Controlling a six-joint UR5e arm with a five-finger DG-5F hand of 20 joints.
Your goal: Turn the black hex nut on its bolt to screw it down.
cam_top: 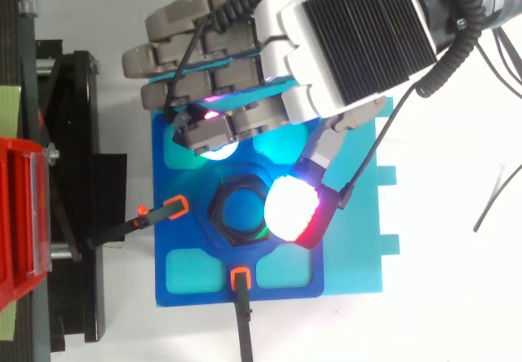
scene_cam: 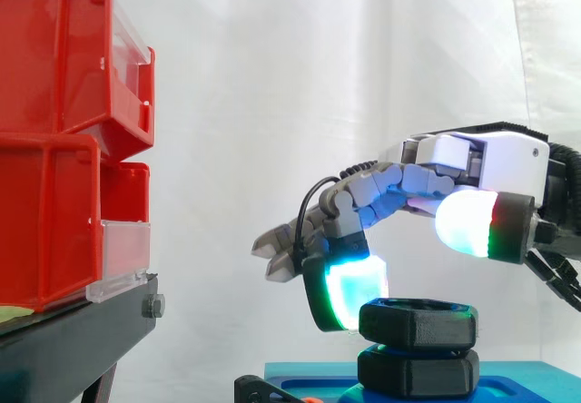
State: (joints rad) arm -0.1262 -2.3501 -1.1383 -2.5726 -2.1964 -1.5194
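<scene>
The robot hand (scene_cam: 472,162) straddles the chunky black hex nut (scene_cam: 418,321), sitting at the middle of the blue base plate (cam_top: 192,240): not pinching yet, one cyan pad (scene_cam: 356,292) beside its flat, thumb (scene_cam: 467,223) above. Best drop the thumb onto the opposite flat, then twist squarely.

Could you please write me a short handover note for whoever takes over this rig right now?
Robot hand: open, poised over the black hex nut. One finger pad is at the nut's side toward the red bins, and the thumb pad is clear above it.
Nut: stacked directly above a second black hex piece on the blue fixture plate.
Done: cannot tell how far it has been turned.
Left: grip the nut and screw it down.
</scene>
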